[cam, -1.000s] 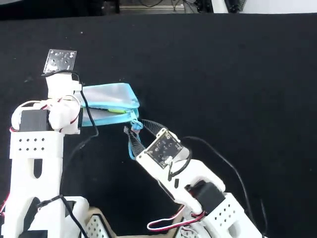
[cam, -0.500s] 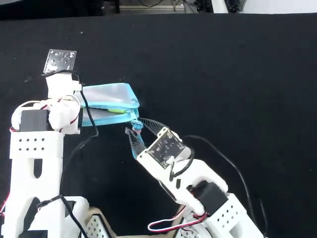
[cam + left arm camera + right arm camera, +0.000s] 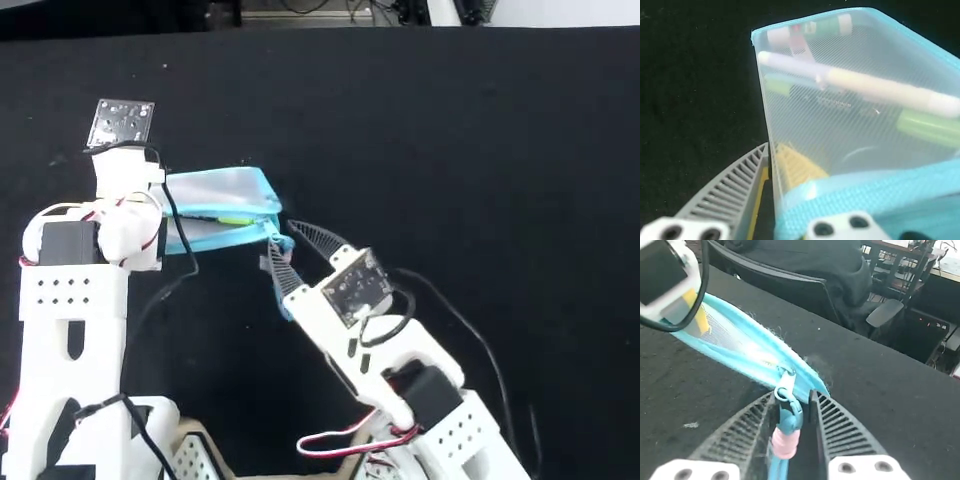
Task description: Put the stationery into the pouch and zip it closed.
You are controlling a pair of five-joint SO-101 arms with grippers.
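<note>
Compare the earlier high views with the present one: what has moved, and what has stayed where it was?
The right gripper shifted slightly right and toward the far side of the table, staying at the blue zipper pull. The translucent light-blue zip pouch did not move, and the left gripper stayed clamped on its other end.

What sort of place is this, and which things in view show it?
Probably an office or lab workspace: a black-covered table, an office chair just beyond its edge, and a desk farther back.
</note>
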